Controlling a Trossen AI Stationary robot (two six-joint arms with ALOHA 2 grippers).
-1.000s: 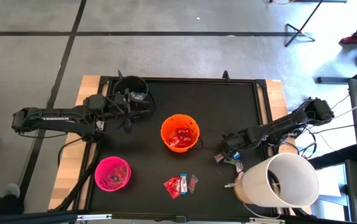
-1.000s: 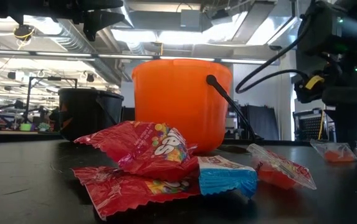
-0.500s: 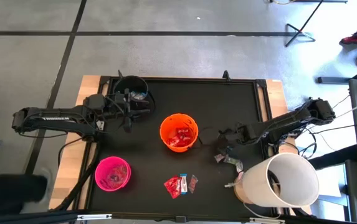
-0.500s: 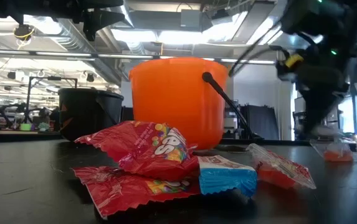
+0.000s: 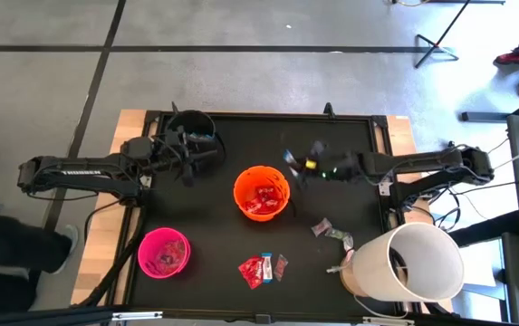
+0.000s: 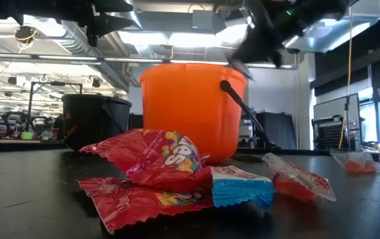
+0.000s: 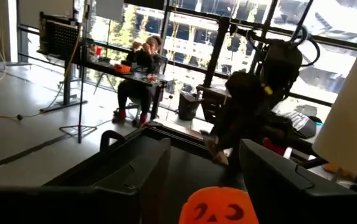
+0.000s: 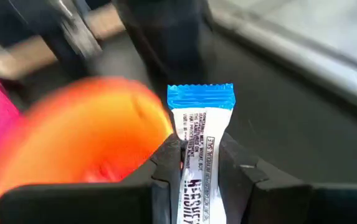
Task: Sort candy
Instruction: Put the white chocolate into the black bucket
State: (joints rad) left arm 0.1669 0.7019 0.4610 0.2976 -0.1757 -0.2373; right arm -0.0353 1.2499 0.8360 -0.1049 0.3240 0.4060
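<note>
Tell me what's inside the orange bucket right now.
The orange bucket holds red candy packets, seen from above. Anything beneath them is covered. The right gripper holds a blue-and-white bar near the bucket, not yet in it.

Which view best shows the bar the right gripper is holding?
Right wrist view: the blue-and-white bar stands pinched in the right gripper, wrapper print showing. High view shows only the bar's small end, low view a blurred arm; left wrist view shows no bar.

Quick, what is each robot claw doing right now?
Left gripper: open, holding nothing, beside the black bucket.
Right gripper: shut on a blue-and-white wrapped candy bar.
</note>
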